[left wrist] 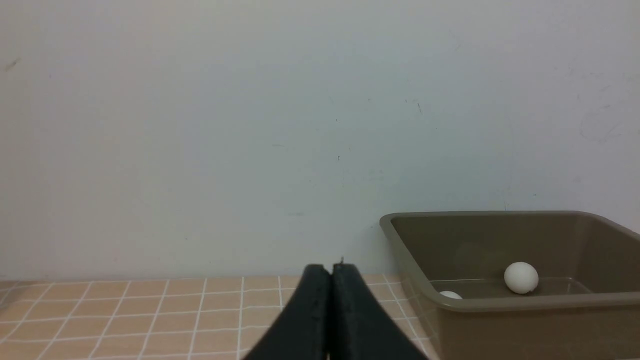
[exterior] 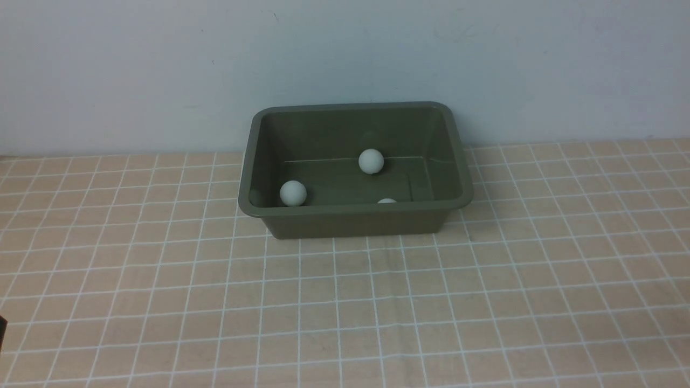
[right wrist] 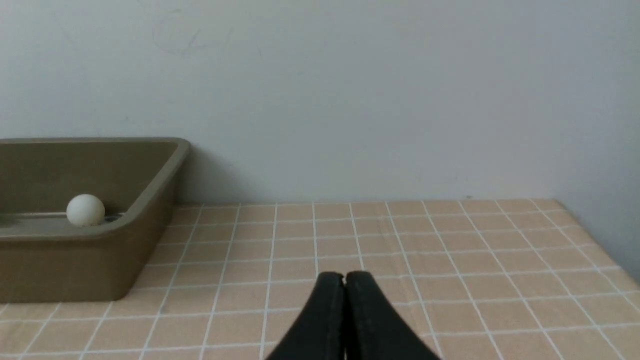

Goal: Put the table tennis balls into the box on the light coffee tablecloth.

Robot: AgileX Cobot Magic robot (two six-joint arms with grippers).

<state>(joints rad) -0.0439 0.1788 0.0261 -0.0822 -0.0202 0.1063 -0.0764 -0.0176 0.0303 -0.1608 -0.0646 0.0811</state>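
Box (exterior: pixel 356 218): upper centre of frame, on tablecloth (exterior: pixel 345 312)
Balls (exterior: pixel 371 161): three visible inside
Left hand (left wrist: pixel 331 272): clenched, empty
Right hand (right wrist: pixel 344 280): clenched, empty

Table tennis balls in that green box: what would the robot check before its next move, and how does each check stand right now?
1. Balls in the box: three show, at and; a fourth: cannot tell.
2. No ball left on the tablecloth: ok in all views.
3. Box upright on the cloth: ok.
4. Left end effector shut, holding nothing: ok.
5. Right end effector shut, holding nothing: ok.
6. Both arms away from the box: ok.
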